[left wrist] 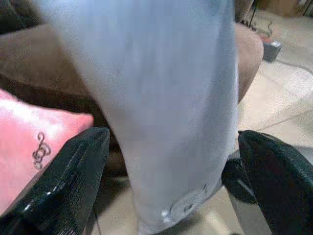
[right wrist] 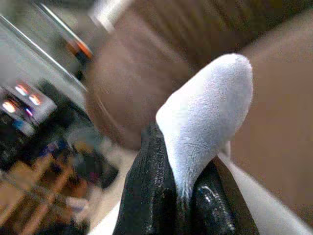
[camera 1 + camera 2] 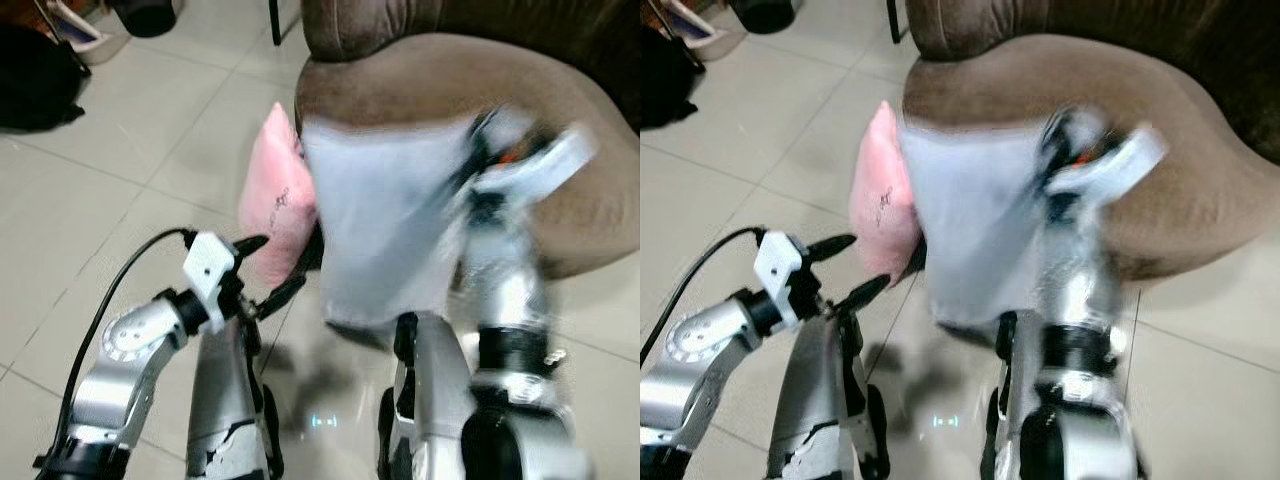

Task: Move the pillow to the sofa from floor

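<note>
One treble-clef mark (image 1: 41,149) shows on the pink pillow (image 3: 275,200).

The white pillow (image 3: 385,220) looks like soft matt cloth with a fine nap. The pink pillow (image 3: 275,200) is smooth matt cloth with a small dark print. The sofa (image 3: 450,75) has a brown, suede-like matt cover. The floor (image 3: 150,150) is glossy pale tile. The right gripper (image 2: 183,196) has shiny black plastic fingers, as has the left gripper (image 1: 171,171); the arms are silvery metal.
</note>
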Controlling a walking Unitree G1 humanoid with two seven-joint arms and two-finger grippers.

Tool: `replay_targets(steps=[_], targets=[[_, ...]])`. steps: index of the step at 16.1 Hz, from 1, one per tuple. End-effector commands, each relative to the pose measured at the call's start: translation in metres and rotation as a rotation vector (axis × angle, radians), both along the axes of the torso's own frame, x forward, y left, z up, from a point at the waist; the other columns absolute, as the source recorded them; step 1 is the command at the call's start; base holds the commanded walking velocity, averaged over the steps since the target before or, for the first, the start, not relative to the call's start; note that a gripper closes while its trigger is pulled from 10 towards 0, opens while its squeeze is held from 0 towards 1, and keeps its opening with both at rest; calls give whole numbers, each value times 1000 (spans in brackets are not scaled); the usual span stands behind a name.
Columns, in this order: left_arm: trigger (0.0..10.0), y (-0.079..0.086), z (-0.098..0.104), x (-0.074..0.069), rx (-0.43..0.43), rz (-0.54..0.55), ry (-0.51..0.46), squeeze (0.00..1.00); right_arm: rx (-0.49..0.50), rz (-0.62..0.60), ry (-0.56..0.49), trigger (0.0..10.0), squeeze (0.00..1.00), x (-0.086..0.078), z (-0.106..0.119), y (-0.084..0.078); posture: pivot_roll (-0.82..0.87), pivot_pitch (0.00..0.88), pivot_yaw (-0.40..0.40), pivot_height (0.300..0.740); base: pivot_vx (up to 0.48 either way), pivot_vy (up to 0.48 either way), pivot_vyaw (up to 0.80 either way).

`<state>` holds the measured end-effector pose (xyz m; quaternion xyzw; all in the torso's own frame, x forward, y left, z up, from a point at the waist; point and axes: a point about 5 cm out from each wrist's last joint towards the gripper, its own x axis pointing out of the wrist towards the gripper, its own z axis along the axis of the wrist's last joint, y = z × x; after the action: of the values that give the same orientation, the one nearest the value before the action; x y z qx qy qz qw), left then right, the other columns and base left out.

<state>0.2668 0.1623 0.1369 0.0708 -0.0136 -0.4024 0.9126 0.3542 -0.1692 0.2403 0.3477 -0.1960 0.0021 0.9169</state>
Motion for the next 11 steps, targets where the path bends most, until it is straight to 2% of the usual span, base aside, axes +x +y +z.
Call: replay_targets(steps=[1,3,4,8,9,10,11], targets=[[10000,-8,6,3,-18,-15,-28,0,-55,-60,-285,0,0,-20,80,-17,13,89,-16,500,0,0,0],[10000,-14,11,9,-39,0,-54,0,-106,-108,-366,0,0,-32,119,-31,2,63,-22,500,0,0,0],[10000,-14,11,10,-41,5,-56,0,-139,-117,-369,0,0,-33,123,-33,1,55,-23,500,0,0,0],[10000,-15,10,10,-47,14,-54,0,-158,-175,-284,0,0,-28,98,-41,3,43,-16,500,0,0,0],[10000,-17,10,12,-47,24,-58,0,-198,-189,-150,3373,0,-19,67,-46,4,36,-11,500,0,0,0],[10000,-20,10,14,-43,35,-65,0,-234,-209,16,10000,0,-12,33,-52,6,37,-13,500,0,0,0],[10000,-20,8,18,-29,69,-55,0,-237,-205,122,10000,0,-10,8,-54,1,33,-9,500,0,0,0]])
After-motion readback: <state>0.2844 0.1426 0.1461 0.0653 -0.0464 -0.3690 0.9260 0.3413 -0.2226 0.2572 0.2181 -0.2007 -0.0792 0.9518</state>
